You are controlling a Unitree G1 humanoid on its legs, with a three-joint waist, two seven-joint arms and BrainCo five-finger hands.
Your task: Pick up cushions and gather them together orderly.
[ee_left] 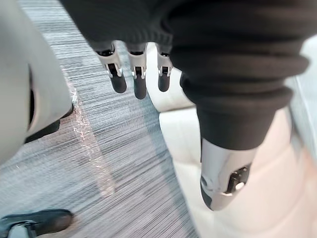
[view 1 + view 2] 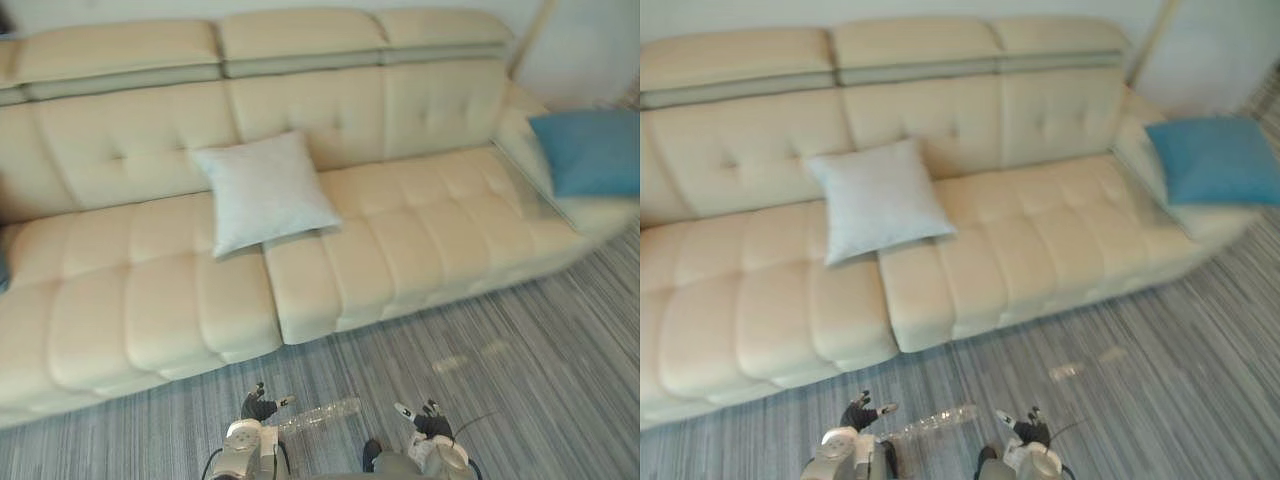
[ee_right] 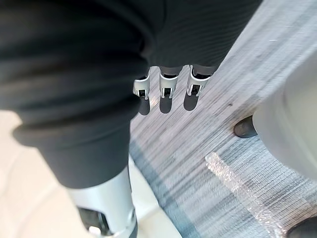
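Observation:
A pale grey cushion [image 2: 264,190] leans against the backrest near the middle of the cream sofa [image 2: 420,240]. A blue cushion [image 2: 590,150] rests on the sofa's right armrest end. Both hands hang low over the floor in front of the sofa, well short of either cushion. My left hand [image 2: 258,406] is open and holds nothing; its fingers [image 1: 139,79] are relaxed above the carpet beside the sofa's front edge. My right hand [image 2: 432,422] is open as well, its fingers [image 3: 167,94] straight over the floor with nothing in them.
Grey striped carpet [image 2: 520,380] runs along the sofa's front, with a shiny strip of tape [image 2: 320,415] between the hands. A dark blue edge of something [image 2: 3,272] peeks in at the sofa's far left. A pale wall panel [image 2: 585,50] stands behind the right armrest.

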